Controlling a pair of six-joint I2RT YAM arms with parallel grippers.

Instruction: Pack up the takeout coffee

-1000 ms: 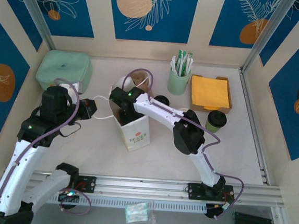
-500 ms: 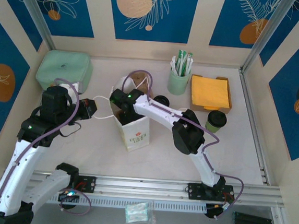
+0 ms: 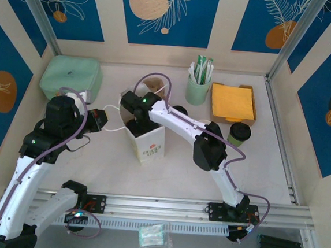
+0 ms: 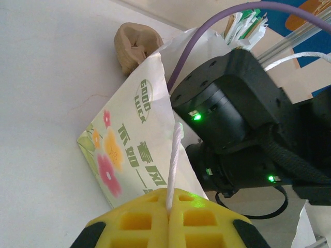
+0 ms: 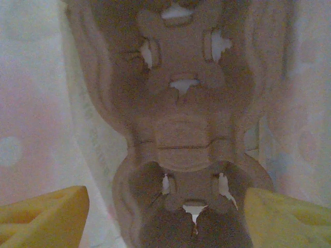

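The takeout coffee, a small cup with a black lid, stands on the table right of my right arm, untouched. A white paper bag stands upright mid-table. My left gripper is shut on the bag's white cord handle, pulling it left. My right gripper reaches down into the bag's mouth. In the right wrist view its yellow fingers stand wide apart and open above a brown pulp cup carrier lying inside the bag.
A mint-green cup of sachets and a tray of orange napkins sit at the back right. A mint-green box is at the back left. A brown pulp piece lies just behind the bag. A black round object sits beside my right forearm.
My right gripper's jaws have opened wider over the bag and its wrist has shifted slightly back and left. The left arm has held still on the handle.
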